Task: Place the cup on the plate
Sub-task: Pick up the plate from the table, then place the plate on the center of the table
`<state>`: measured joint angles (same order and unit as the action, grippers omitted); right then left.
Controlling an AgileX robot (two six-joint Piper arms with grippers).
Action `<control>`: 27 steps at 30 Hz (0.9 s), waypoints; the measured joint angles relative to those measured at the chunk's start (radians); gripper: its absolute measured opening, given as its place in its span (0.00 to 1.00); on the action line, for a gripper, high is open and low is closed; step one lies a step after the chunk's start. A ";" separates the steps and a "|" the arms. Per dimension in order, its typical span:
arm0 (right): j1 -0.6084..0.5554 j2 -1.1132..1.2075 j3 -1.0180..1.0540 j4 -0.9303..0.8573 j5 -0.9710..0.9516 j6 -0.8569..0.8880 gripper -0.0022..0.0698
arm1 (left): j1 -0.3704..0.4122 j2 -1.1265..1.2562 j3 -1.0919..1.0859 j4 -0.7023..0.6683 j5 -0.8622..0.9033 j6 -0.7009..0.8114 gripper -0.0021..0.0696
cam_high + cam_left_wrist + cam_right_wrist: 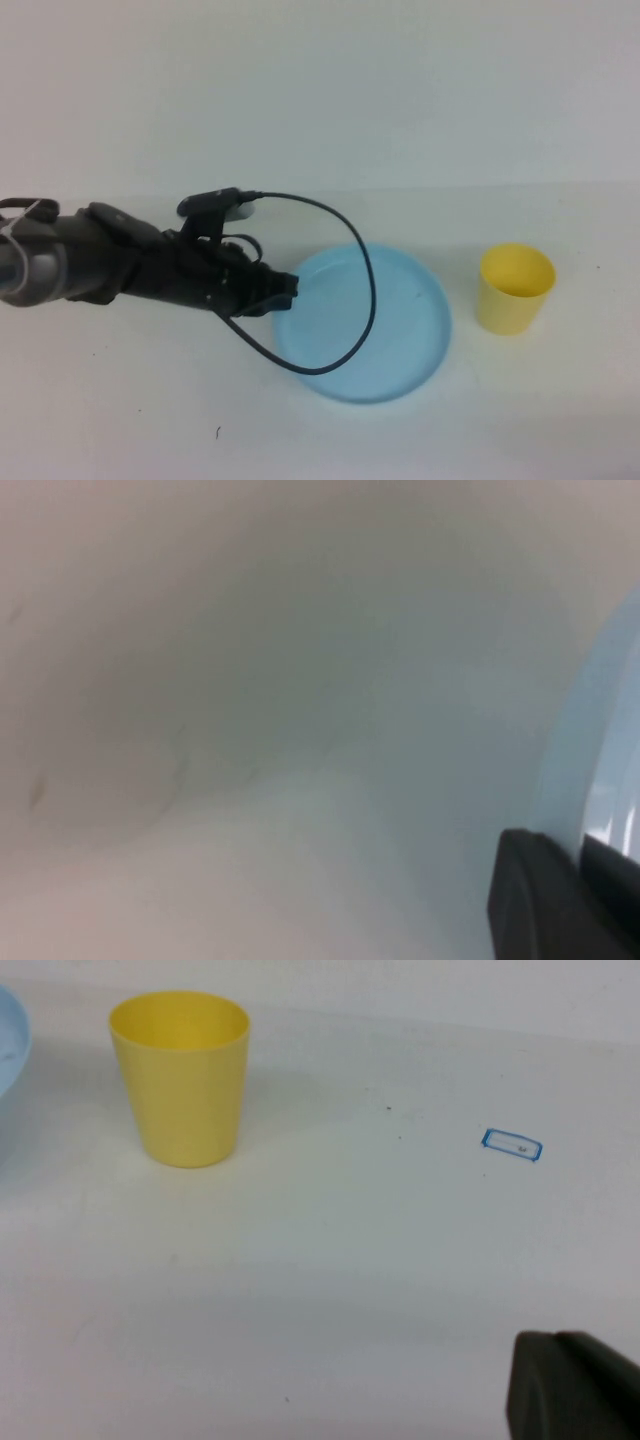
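The left claw (287, 292) lay at the plate's (400, 330) nine-o'clock rim, opening impossible to tell, like the right claw's (570, 1390); the cup (515, 288) stood upright on the bench (120, 400) at the plate's three o'clock.

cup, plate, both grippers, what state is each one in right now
cup: upright, empty, standing on the table to the right of the plate, not on it, not held.
plate: tilted, held up off the table, nothing on it, a black cable crossing over it.
left gripper: at the plate's left edge, holding the plate by its rim.
right gripper: only a dark tip shows in the right wrist view, away from the cup.
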<state>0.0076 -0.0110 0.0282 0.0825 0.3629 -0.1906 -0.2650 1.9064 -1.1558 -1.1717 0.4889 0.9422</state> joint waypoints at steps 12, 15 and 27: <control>0.000 0.000 0.000 0.000 0.000 0.000 0.03 | -0.047 0.098 -0.171 0.224 0.007 -0.299 0.03; 0.000 0.000 0.000 0.000 0.000 0.000 0.03 | -0.063 0.111 -0.194 0.227 -0.005 -0.282 0.03; 0.000 0.000 0.000 0.002 0.000 0.000 0.03 | -0.080 0.109 -0.209 0.223 -0.049 -0.289 0.50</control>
<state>0.0076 -0.0110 0.0282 0.0841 0.3629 -0.1906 -0.3451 2.0154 -1.3648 -0.9484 0.4395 0.6532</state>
